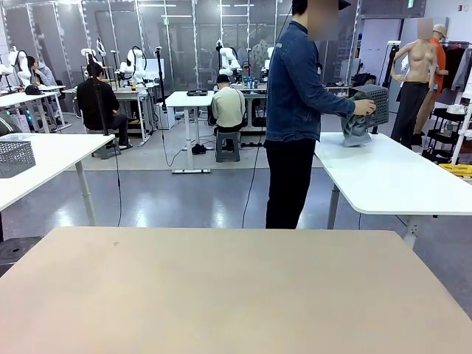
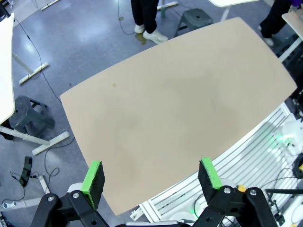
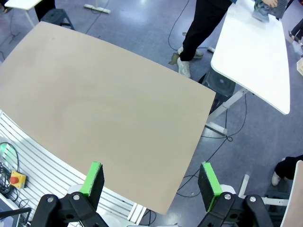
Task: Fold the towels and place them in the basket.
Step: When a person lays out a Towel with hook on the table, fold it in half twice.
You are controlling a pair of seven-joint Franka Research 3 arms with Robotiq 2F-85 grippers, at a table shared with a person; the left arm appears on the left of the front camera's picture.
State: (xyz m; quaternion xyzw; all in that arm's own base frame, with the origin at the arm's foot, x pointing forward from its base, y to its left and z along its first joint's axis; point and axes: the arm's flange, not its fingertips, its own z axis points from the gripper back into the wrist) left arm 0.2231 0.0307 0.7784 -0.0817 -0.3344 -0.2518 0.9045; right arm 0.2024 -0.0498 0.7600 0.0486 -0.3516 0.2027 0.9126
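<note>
Green pads on the left gripper [image 2: 150, 164] stood wide apart with nothing between them, hanging above the bare beige table [image 2: 180, 109]. The right gripper [image 3: 149, 166] was equally spread and empty over the same top.

Neither task thing lay on that table. Across the aisle, a person [image 1: 295, 110] stood at a white side table [image 1: 398, 177], one hand [image 1: 363, 108] holding up the dark mesh basket, tipped, with a crumpled grey-green towel [image 1: 356, 127] coming out of it.

The likely trouble was reach: both things sat well apart from the arms, so nothing could begin until they were brought over. A towel dropped in a heap would hide its corners and invite a pinch through several layers. One laid near the table's edge might slide off, and an arm moving as the person leaned in could meet a sleeve.

The person's arm covered part of the basket. How many towels there were could not be told. From the right wrist, the picture's top edge cut both off.
</note>
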